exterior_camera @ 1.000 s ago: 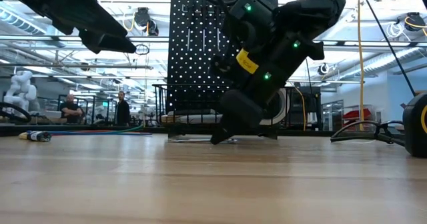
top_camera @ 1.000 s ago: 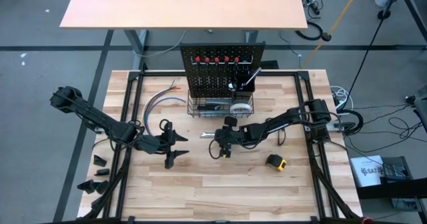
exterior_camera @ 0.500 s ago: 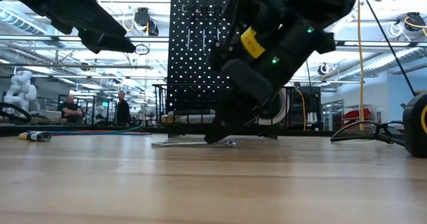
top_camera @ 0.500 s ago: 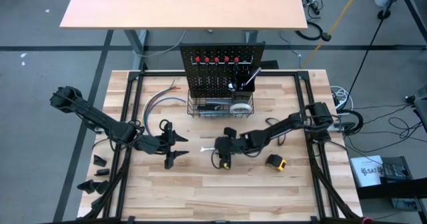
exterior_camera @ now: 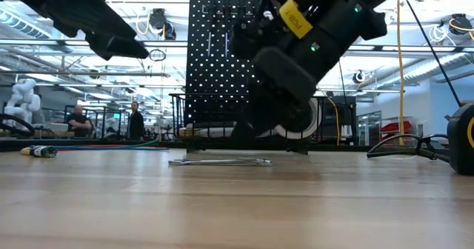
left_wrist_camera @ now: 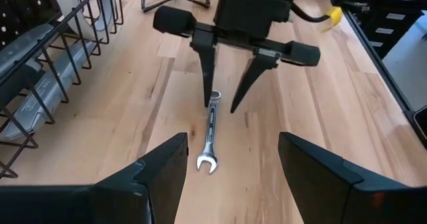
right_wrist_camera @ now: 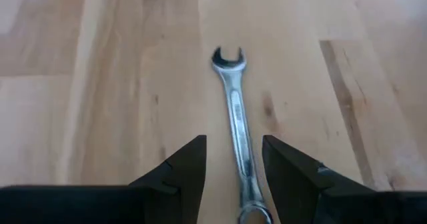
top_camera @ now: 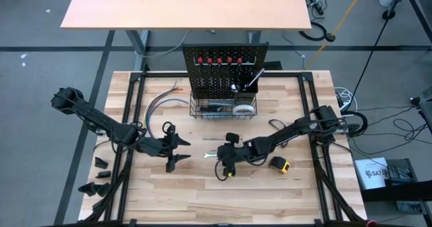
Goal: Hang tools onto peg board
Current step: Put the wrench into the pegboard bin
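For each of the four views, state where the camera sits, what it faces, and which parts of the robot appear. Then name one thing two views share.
High view: overhead, looking down on the table, peg board and both arms.
Low view: at table height, facing the peg board; the arms hang from above.
Left wrist view: past the left hand toward the wrench and right hand.
Right wrist view: down between the right hand's open fingers.
Shared: both wrist views show the wrench lying flat.

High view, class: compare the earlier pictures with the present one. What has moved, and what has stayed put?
The right gripper has drawn back from the peg board toward the table's near edge. It now stands over the ring end of the wrench, fingers open either side, with the wrench lying flat, not gripped. The left gripper stayed open and in place, as did the tape measure and the basket.
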